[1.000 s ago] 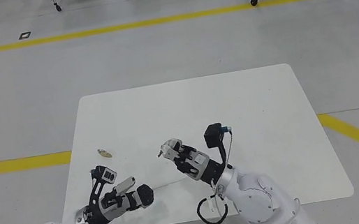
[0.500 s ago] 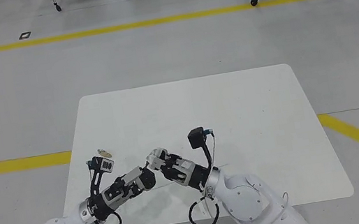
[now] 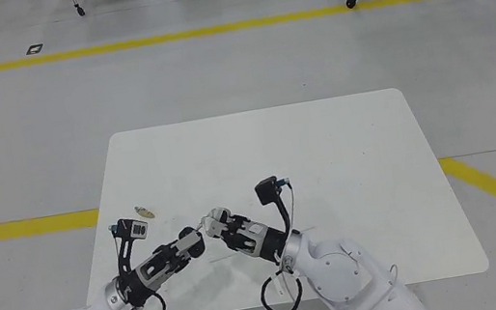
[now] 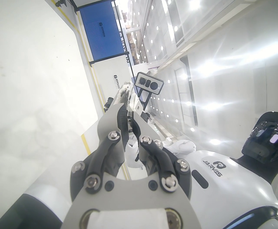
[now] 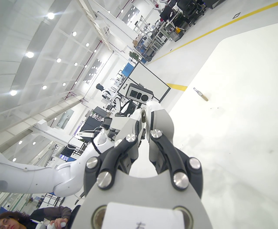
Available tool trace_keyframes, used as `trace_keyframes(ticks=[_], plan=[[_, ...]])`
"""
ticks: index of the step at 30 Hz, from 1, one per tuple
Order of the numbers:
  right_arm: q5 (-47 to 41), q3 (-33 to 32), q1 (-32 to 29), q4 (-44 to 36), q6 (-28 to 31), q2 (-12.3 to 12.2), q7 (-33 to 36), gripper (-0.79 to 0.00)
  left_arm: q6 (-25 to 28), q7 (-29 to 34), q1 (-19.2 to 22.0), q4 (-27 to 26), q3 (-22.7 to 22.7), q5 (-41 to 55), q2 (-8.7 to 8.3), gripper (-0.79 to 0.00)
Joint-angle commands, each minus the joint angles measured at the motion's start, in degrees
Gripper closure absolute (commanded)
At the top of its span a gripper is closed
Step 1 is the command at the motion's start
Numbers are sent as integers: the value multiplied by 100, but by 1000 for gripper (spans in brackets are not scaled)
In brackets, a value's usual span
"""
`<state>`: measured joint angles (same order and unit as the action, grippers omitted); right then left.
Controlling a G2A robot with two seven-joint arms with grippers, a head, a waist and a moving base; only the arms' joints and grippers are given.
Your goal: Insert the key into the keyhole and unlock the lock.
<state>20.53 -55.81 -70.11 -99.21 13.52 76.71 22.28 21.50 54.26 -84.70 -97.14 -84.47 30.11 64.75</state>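
Over the near left part of the white table [image 3: 324, 143], my two grippers meet tip to tip. The right gripper [image 3: 211, 223] [image 5: 146, 112] is shut on a small thin metal piece [image 5: 143, 114], apparently the key. Facing it, the left gripper [image 3: 196, 240] [image 4: 128, 112] is shut with its black pads close together. A thin dark sliver sits between them. The left fingertips [image 4: 120, 108] reach the right gripper's white-tipped fingers [image 4: 124, 94]. The contact point itself is hidden.
A small brass and silver piece [image 3: 145, 211] [image 5: 202, 95] lies flat near the table's left edge, a little beyond the left arm. The table's front edge runs just below both arms. The far and right parts of the table top lie bare.
The left gripper has swung up and inward until it meets the right gripper. The right gripper has shifted left and slightly nearer. The brass piece on the table has stayed put.
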Motion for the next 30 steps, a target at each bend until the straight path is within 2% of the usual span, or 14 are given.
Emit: trace_keyframes(ticks=[1, 21, 22, 24, 28, 30], plan=[[-25, -10, 2, -3, 29, -2, 34, 0, -22, -40, 3, 9, 5, -5, -2, 0], [-424, -153, 0, -4, 472, -50, 416, 0, -7, -41, 101, 138, 63, -121, -35, -9], [-445, -162, -3, -5, 485, -52, 422, 0, 6, -5, 106, 148, 57, -98, -38, -311], [-483, -182, -9, -6, 516, -58, 444, 0, 30, 61, 114, 167, 42, -58, -45, -779], [-494, -196, -23, -19, 558, -71, 516, 0, 76, 136, 112, 186, 21, 19, -56, -785], [-476, -188, -27, -32, 554, -75, 543, 0, 95, 156, 112, 188, 16, 41, -60, -714]])
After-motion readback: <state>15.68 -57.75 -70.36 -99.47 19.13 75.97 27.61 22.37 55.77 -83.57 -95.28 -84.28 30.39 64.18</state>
